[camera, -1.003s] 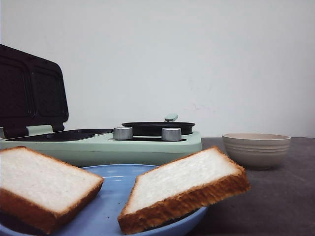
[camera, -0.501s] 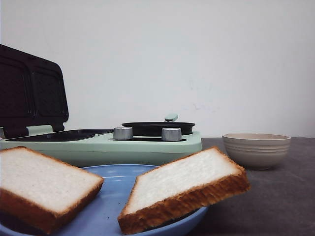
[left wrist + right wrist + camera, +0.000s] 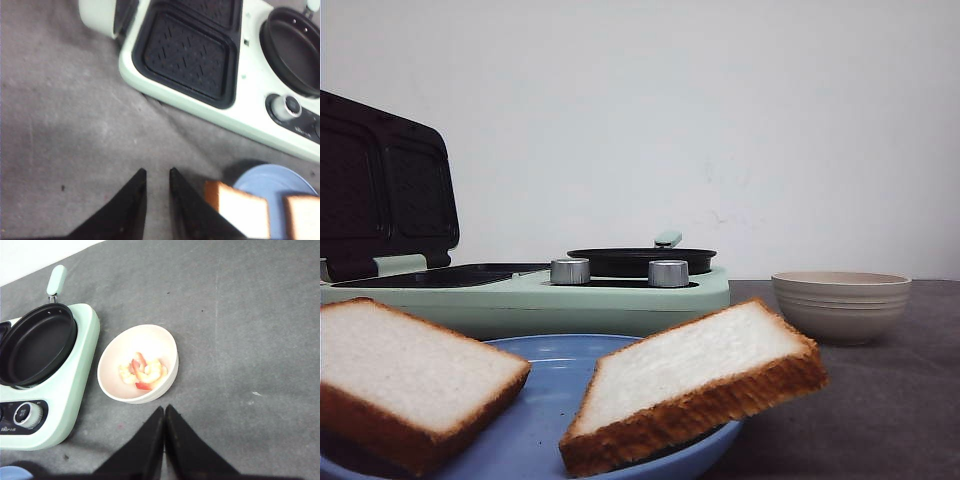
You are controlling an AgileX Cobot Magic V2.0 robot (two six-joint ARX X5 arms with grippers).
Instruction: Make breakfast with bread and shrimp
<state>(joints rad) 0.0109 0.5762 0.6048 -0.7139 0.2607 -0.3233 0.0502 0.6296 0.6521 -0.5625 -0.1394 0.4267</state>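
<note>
Nothing is changing between the earlier front frames and this one: you are looking at the same still layout, with both arms out of the front view.

Two square slices of bread are lying on your blue plate [image 3: 545,395] at the near edge, the left bread slice [image 3: 410,375] resting flat-ish and the right bread slice [image 3: 695,385] tilting with its far corner overhanging the plate's right rim. Both are showing soft, pale, finely pored crumb and rough golden-brown crust.

Behind the plate, your mint-green breakfast maker [image 3: 535,295] is sitting with its lid [image 3: 385,185] standing open on the left, exposing dark ribbed grill plates [image 3: 187,52]. A round black pan [image 3: 640,260] is resting on its right half, behind two shiny metal knobs [image 3: 570,270].

To the right, the cream ribbed bowl [image 3: 840,305] is holding curled pink-and-white shrimp [image 3: 142,372].

Your left gripper [image 3: 156,174] is hovering over grey felt-like cloth [image 3: 65,125] just left of the plate, its black pointed fingers slightly parted and holding nothing. Your right gripper [image 3: 164,409] is hovering just near of the bowl, fingers pressed together, empty.
</note>
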